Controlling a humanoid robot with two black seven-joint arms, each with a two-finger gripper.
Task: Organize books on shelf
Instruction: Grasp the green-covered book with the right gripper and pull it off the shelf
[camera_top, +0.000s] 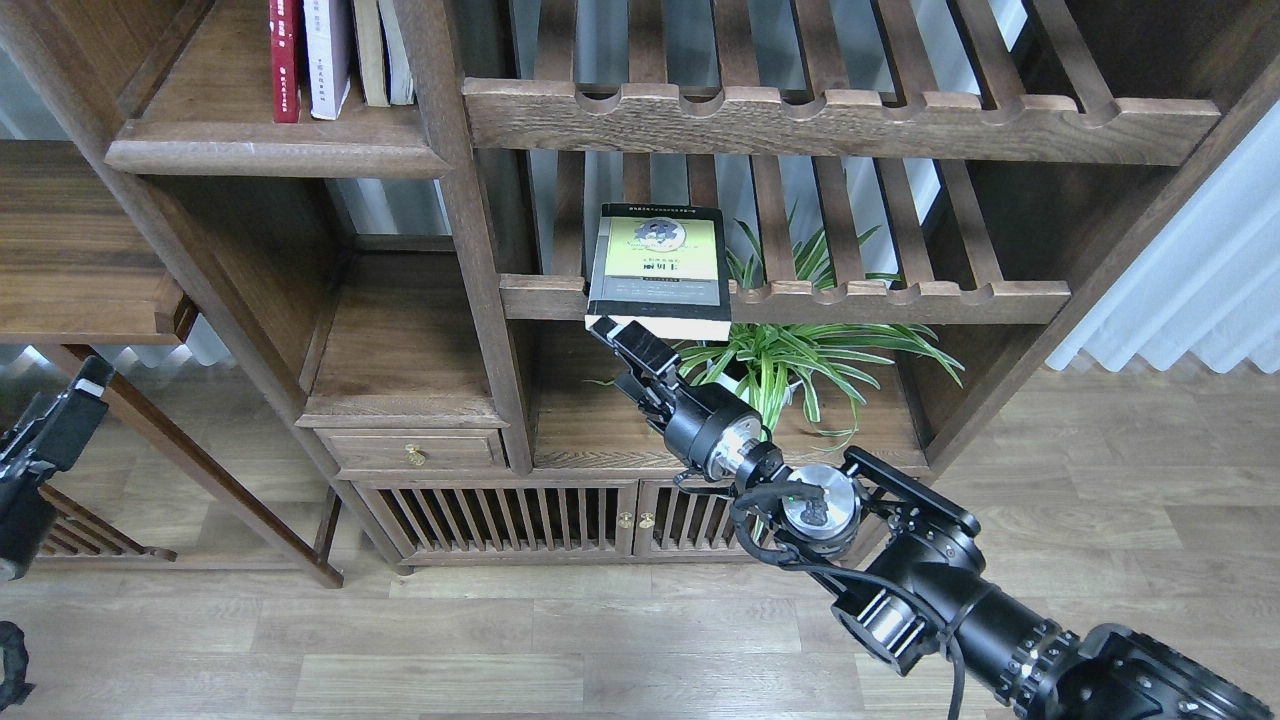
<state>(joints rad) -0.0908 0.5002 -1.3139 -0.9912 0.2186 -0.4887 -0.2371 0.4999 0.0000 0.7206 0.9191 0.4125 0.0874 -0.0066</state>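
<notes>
The black book with a yellow-green panel (660, 265) lies flat on the lower slatted rack, its front edge overhanging the rail. My right gripper (612, 335) reaches up from the lower right. Its tips sit just under that front edge, and its fingers look slightly apart and empty. The red book (283, 60) and the white book with a lavender edge (325, 55) stand upright on the shelf (270, 155) at the upper left. My left gripper (60, 420) hangs low at the left edge, dark, with its fingers not told apart.
Two thin cream-spined books (385, 50) stand right of the white book. A potted spider plant (790, 360) sits under the rack (850, 298), close to my right wrist. A post (470, 230) divides the bays. A drawer (415, 450) and slatted cabinet doors are below.
</notes>
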